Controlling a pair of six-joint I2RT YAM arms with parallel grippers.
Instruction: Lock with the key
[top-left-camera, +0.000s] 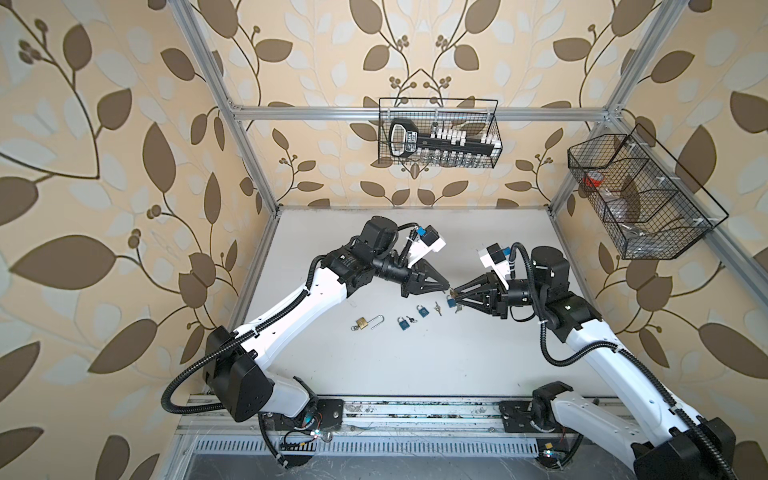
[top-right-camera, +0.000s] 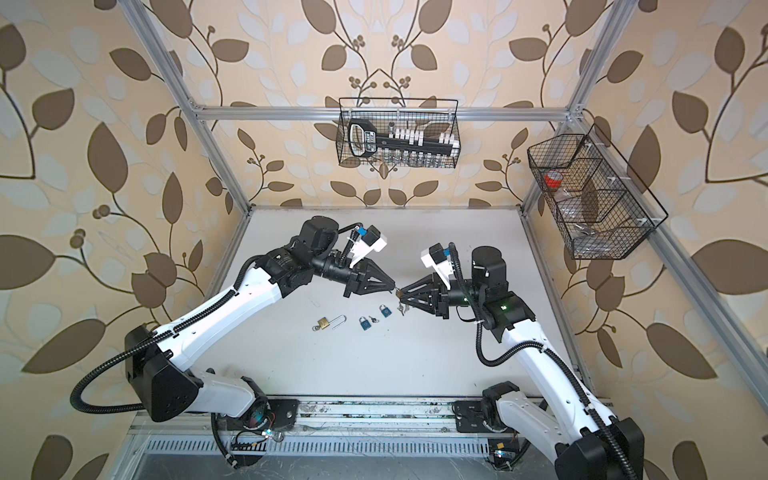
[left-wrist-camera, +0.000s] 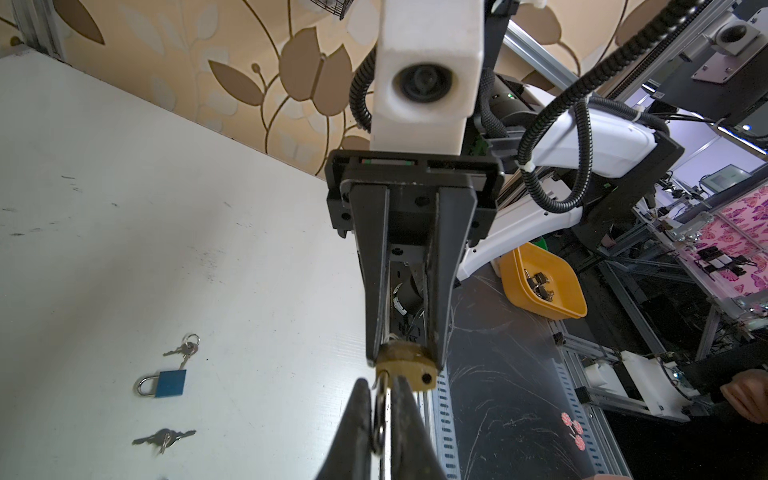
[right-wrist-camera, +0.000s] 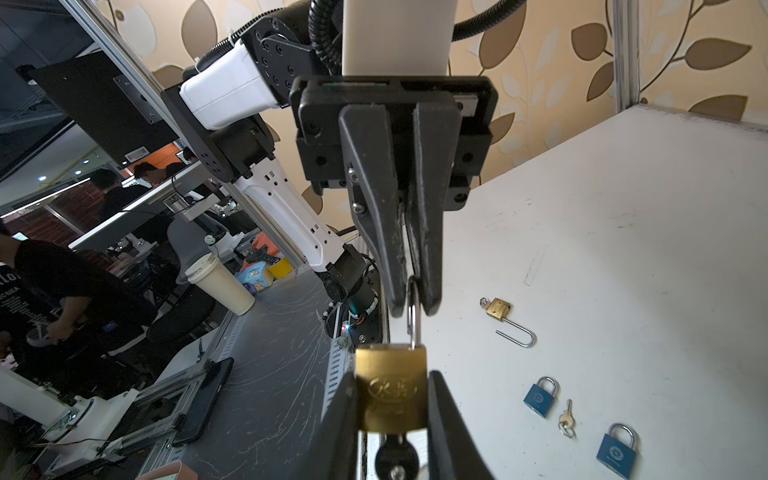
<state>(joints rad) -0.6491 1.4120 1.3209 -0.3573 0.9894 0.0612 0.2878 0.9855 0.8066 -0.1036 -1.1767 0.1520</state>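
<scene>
Meeting above the middle of the bench (top-left-camera: 415, 368), clear of its white top, the two claws share one brass padlock (right-wrist-camera: 390, 399). The right claw (right-wrist-camera: 392, 384) is closed on the lock's body, one finger pressed to each narrow side, with the stamped face turned toward the right wrist camera. The left claw (right-wrist-camera: 413, 305) comes in from the opposite side with its fingers almost together, pinching the steel shackle (right-wrist-camera: 412, 320) close to its bend. From the left wrist the same pinch is seen edge-on, the shackle a thin line between the two dark fingers (left-wrist-camera: 361, 415). There the top of the body also shows one round hole (left-wrist-camera: 426, 378) standing empty, so the shackle's free leg is out of the body. A black-headed key (right-wrist-camera: 397, 457) sits right under the body, against its underside; how deep it goes in cannot be told. On the bench just below the claws lies a blue padlock (top-left-camera: 451, 302), with loose keys (top-left-camera: 437, 306) beside it. A second blue padlock (top-left-camera: 422, 310) and a third blue padlock (top-left-camera: 402, 323) follow in a loose row toward the left edge. The row ends with an open brass padlock (top-left-camera: 363, 323), its long shackle swung wide.
</scene>
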